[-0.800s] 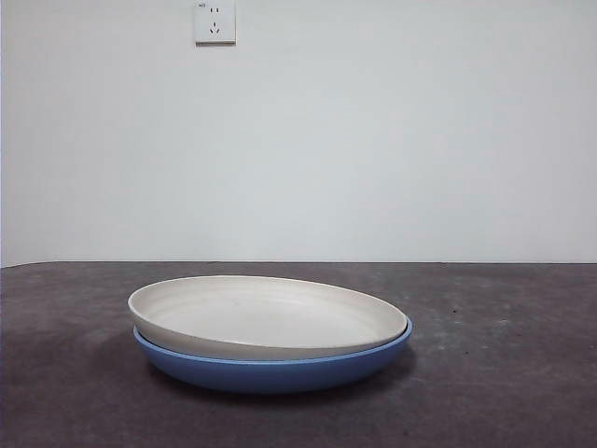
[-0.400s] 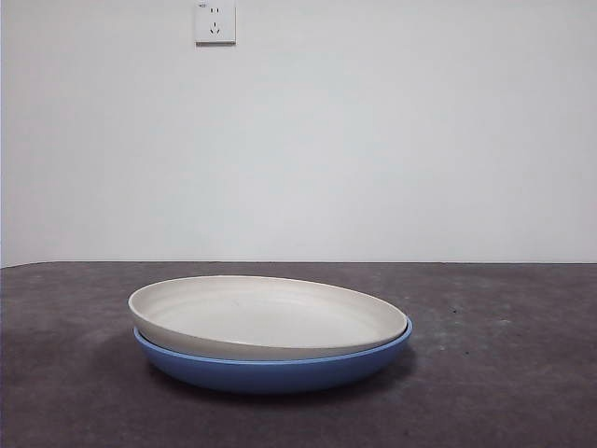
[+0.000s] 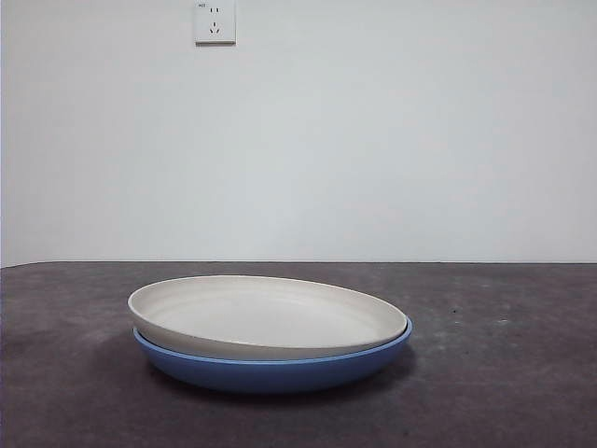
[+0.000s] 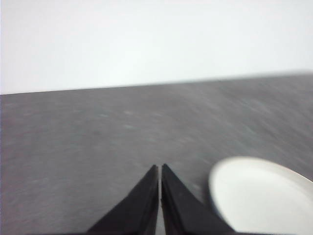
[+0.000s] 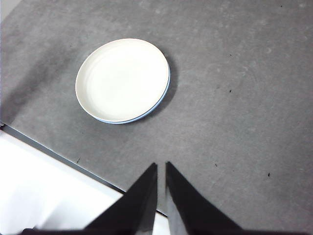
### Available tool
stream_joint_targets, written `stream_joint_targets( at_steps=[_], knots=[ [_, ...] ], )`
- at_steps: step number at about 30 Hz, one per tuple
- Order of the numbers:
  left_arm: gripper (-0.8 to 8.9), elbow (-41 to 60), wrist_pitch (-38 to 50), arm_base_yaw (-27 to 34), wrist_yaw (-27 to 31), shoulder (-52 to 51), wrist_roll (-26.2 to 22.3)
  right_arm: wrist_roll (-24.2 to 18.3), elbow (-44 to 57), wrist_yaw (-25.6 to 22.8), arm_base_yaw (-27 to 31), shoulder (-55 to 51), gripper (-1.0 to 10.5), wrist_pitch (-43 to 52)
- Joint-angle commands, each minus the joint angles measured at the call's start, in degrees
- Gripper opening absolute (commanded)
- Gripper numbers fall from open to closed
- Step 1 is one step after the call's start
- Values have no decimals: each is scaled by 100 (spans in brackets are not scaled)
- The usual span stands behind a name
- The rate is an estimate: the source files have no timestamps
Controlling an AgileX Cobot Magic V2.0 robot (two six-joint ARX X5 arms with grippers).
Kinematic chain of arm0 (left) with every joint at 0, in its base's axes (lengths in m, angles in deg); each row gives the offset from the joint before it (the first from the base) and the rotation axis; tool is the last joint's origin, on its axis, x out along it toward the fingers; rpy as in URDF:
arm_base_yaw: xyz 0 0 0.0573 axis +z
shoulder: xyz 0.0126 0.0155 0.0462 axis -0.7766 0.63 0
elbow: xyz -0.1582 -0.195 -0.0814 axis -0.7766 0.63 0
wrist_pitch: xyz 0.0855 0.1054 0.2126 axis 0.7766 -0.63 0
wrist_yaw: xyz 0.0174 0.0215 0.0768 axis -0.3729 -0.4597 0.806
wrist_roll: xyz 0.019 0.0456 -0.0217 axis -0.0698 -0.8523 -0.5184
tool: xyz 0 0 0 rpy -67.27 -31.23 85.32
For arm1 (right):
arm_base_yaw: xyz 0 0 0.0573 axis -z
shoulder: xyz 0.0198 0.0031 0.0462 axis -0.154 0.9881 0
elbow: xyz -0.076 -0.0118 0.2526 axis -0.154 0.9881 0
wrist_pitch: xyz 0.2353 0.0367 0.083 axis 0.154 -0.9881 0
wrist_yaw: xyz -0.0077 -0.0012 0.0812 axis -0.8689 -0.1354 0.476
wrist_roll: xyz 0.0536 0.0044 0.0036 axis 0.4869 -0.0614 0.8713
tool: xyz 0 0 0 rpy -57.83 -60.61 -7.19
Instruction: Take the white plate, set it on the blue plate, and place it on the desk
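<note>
Cream white plate [image 3: 266, 315] nests in blue plate [image 3: 280, 371]; both arms seemingly withdrawn.

A plain white wall [image 3: 373, 140] carries one white socket [image 3: 215, 21].

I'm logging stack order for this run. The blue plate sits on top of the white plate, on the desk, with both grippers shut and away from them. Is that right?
Not quite: the order is reversed. The front view shows the white plate resting in the blue plate, on the desk. The rest holds: the left gripper and right gripper are shut, clear of the plates.
</note>
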Motion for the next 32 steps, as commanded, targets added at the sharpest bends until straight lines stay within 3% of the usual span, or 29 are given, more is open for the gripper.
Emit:
stream_joint_targets(
  at_steps=[1, 9, 12, 19, 32],
  knots=[
    [11, 619, 752, 70, 466, -262, 739, 15, -96, -9, -35, 33, 25, -155],
    [11, 1285, 852, 103, 1810, -542, 636, 15, -96, -9, -35, 33, 25, -155],
    [11, 1447, 852, 103, 2072, -542, 634, 15, -96, -9, -35, 33, 25, -155],
    [11, 1475, 306, 48, 2170, -542, 507, 15, -96, -9, -35, 35, 25, -155],
    [11, 1473, 299, 44, 2168, -542, 509, 15, -96, -9, -35, 33, 25, -155]
  ],
)
